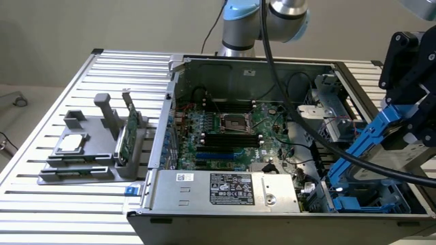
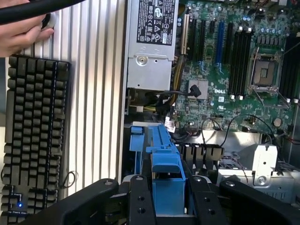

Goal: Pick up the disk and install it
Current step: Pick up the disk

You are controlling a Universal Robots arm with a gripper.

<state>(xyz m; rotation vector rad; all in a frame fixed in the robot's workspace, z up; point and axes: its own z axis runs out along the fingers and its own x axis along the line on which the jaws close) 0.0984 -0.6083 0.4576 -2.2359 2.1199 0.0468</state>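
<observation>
My claw is clenched on the disk, its blue carrier pinched between my fingers and jutting ahead of me. I judge it stiff, dense, shock-shy, best held by the carrier's sides; beyond lies the motherboard.

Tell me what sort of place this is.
Likely a robotics lab bench for computer assembly: an open PC case on a slotted aluminium table, a robot arm whose gripper holds the disk, and a keyboard beside it.
</observation>
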